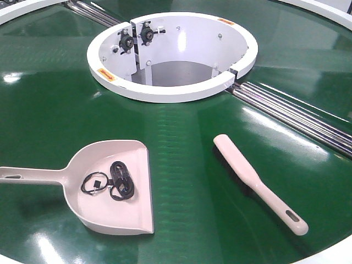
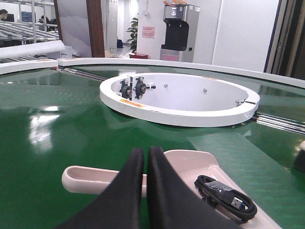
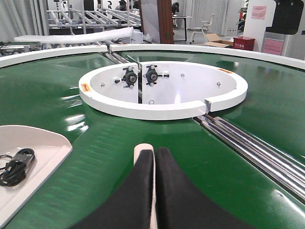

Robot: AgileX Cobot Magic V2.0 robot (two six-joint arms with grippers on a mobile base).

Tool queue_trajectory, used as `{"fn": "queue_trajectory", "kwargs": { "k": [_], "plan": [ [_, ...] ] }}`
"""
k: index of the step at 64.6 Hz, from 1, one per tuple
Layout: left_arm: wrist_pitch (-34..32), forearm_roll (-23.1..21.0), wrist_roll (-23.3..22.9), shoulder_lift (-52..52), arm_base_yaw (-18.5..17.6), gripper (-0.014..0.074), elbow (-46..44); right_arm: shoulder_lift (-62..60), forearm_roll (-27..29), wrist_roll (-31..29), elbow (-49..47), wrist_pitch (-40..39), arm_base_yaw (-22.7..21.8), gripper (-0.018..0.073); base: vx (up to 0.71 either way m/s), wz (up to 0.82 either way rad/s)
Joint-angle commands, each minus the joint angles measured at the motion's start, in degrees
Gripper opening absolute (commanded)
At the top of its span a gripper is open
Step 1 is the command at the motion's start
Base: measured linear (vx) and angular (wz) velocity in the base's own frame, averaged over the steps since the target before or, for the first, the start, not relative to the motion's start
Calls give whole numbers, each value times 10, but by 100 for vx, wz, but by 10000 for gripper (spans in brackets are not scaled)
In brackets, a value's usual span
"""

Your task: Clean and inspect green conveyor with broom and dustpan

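Risk: dustpan [image 1: 118, 190] already holds coiled black cable [image 1: 118, 181]; tilt on lift and cable slides out onto green conveyor [image 1: 181, 137]. Broom [image 1: 258, 190] slim, lying flat on glossy belt; likely skids if grasp lands off-centre.

Left gripper [image 2: 143, 160] held level, raised short of dustpan, near left; fingers pressed together, grasping nothing. Right gripper [image 3: 155, 160] held level, raised short of broom, near right; fingers likewise together, no grasp. White central ring [image 1: 173, 88] far, well apart from both.
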Motion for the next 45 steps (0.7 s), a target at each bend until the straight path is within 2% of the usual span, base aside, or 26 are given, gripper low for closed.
{"fn": "queue_trajectory", "kwargs": {
  "k": [1,11,18,25,34,45],
  "plan": [
    [-43,-5,0,-8,2,-6,6,6,1,0,-16,-40,-1,-8,0,0],
    [-43,-5,0,-8,2,-6,6,6,-12,-1,-16,-40,-9,-8,0,0],
    [-43,-5,0,-8,2,-6,6,6,-58,2,1,-54,-56,-8,0,0],
    [-43,-5,0,-8,2,-6,6,6,-85,2,57,-132,-87,-8,0,0],
    [-43,-5,0,-8,2,-6,6,-5,-96,4,132,-225,-89,-8,0,0],
    [-43,-5,0,-8,2,-6,6,-84,-97,67,152,-192,-117,-8,0,0]
  ]
}}
